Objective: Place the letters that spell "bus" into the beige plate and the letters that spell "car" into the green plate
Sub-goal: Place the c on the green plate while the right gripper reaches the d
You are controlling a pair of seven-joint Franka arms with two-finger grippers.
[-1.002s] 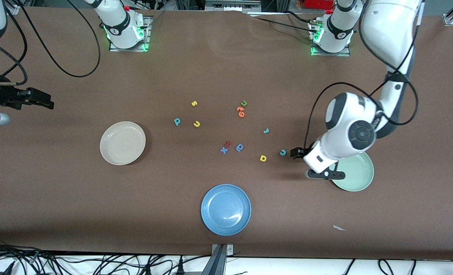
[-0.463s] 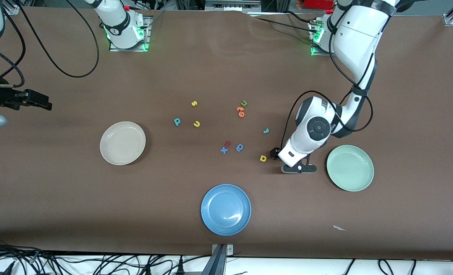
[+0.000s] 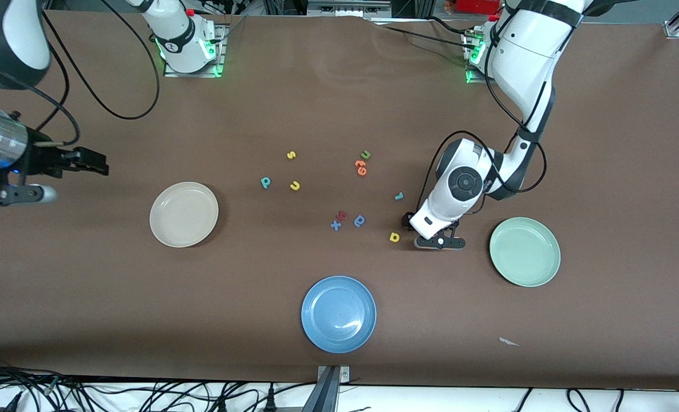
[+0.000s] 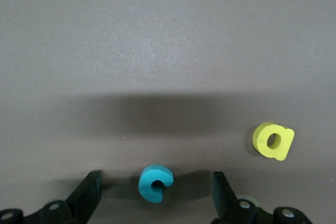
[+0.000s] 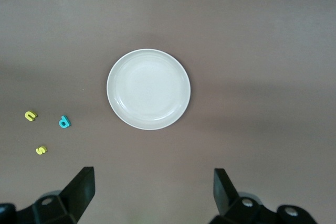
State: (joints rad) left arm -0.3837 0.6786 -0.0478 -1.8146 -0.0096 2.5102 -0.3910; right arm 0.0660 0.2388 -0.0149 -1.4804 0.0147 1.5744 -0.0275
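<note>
My left gripper (image 4: 156, 183) is down at the table, open, with the teal c (image 4: 155, 182) lying between its fingers and touching neither. In the front view that hand (image 3: 411, 221) hides the c. The yellow a (image 3: 394, 237) lies beside it and the teal r (image 3: 398, 196) a little farther from the camera. The green plate (image 3: 525, 252) holds nothing. The teal b (image 3: 265, 182), yellow u (image 3: 295, 185) and yellow s (image 3: 291, 154) lie mid-table, near the beige plate (image 3: 184, 214). My right gripper (image 3: 100, 168) hangs open and holds nothing at the right arm's end of the table.
A blue plate (image 3: 338, 314) sits near the table's front edge. A green u (image 3: 365, 154), orange letters (image 3: 360, 167), a blue round letter (image 3: 359, 221), a blue x (image 3: 335, 225) and a red letter (image 3: 342, 215) lie mid-table. A paper scrap (image 3: 508, 341) lies near the front edge.
My left gripper has swung from over the green plate's edge to the teal c and now straddles it. My right gripper has moved a little toward the table's middle.
</note>
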